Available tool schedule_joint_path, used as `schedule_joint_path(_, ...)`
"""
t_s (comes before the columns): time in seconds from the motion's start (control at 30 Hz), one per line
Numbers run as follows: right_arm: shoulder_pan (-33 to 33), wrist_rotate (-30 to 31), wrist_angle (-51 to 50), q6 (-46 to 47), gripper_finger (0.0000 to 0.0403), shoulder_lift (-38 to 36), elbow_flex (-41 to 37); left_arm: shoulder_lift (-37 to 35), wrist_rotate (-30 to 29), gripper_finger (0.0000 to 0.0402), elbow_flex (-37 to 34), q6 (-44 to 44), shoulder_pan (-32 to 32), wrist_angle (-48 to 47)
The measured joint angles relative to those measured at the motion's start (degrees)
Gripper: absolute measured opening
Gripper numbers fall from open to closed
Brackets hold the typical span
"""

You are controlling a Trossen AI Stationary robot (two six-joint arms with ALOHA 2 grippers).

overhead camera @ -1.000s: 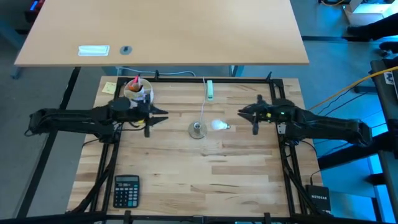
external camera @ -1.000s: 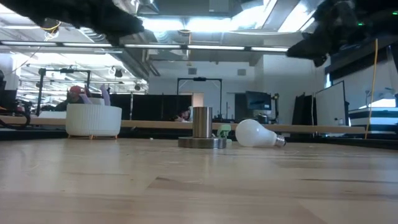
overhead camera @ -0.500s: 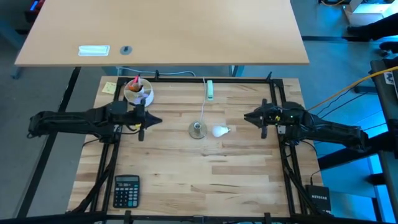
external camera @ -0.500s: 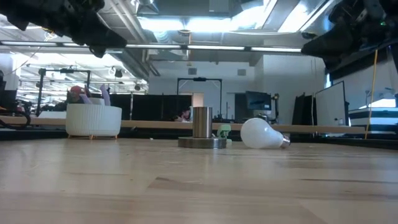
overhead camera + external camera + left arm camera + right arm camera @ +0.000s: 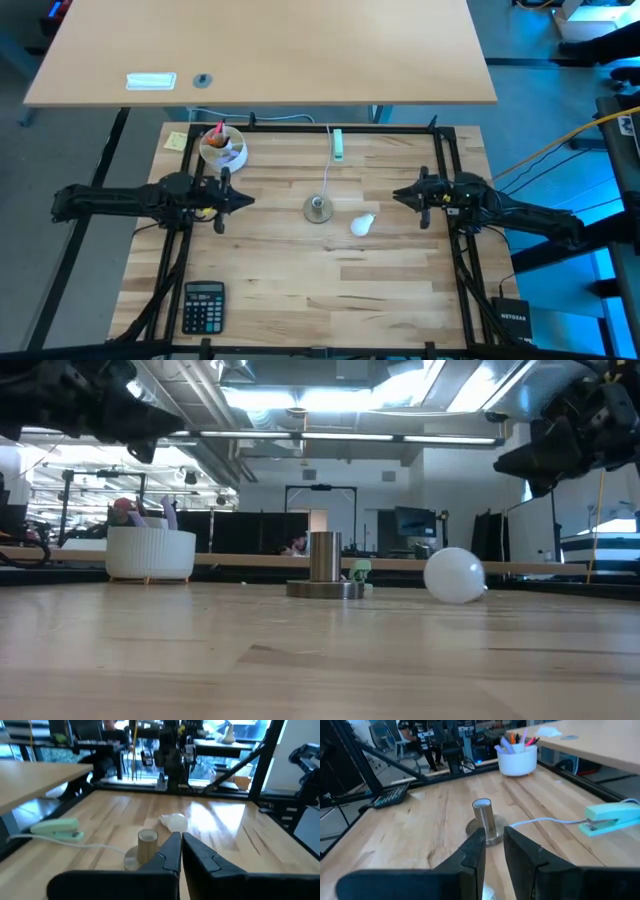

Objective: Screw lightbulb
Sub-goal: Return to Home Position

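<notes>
The white lightbulb (image 5: 362, 223) lies on its side on the table, just right of and nearer than the grey socket (image 5: 318, 208). In the low view the lightbulb (image 5: 455, 575) shows its round end. My left gripper (image 5: 228, 200) hovers above the table left of the socket, its fingers shut and empty. My right gripper (image 5: 410, 195) hovers right of the bulb, its fingers a little apart and empty. The left wrist view shows the socket (image 5: 147, 845) and the bulb (image 5: 174, 822) beyond it. The right wrist view shows the socket (image 5: 483, 820).
A white bowl (image 5: 222, 148) with pens stands at the far left. A green stapler (image 5: 338, 145) lies at the far middle, and the socket's thin white cord (image 5: 327, 175) runs toward it. A calculator (image 5: 203, 305) lies at the near left. Bare wood lies across the near middle.
Both arms have drawn back from the middle, my left gripper toward the table's left edge and my right gripper toward the right edge. The lightbulb has rolled away from the socket toward the near edge and turned, so its round end now faces the near side.
</notes>
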Motion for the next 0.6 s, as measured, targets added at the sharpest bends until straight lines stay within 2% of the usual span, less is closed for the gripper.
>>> schedule_joint_path(0.2, 0.0, -0.02, -1.53, 0.22, 0.0072, -6.22, -0.96, -8.34, 0.0, 0.0004, -0.03, 2.01, 0.04, -6.12)
schedule_joint_path(0.33, 0.0, -0.02, -5.49, 0.24, 0.0072, -10.16, -0.96, -13.43, -0.02, 0.0004, -1.86, 2.32, 0.33, -6.51)
schedule_joint_path(0.5, 0.0, 0.58, -5.63, 0.42, 0.0072, -10.53, -0.98, -20.69, -0.02, 0.0004, -5.45, 1.46, 0.46, -6.37)
schedule_joint_path(0.6, 0.0, 1.14, -5.07, -1.25, 0.0072, -10.54, -0.96, -20.8, -0.03, 0.0004, -6.5, 1.17, 0.53, -6.32)
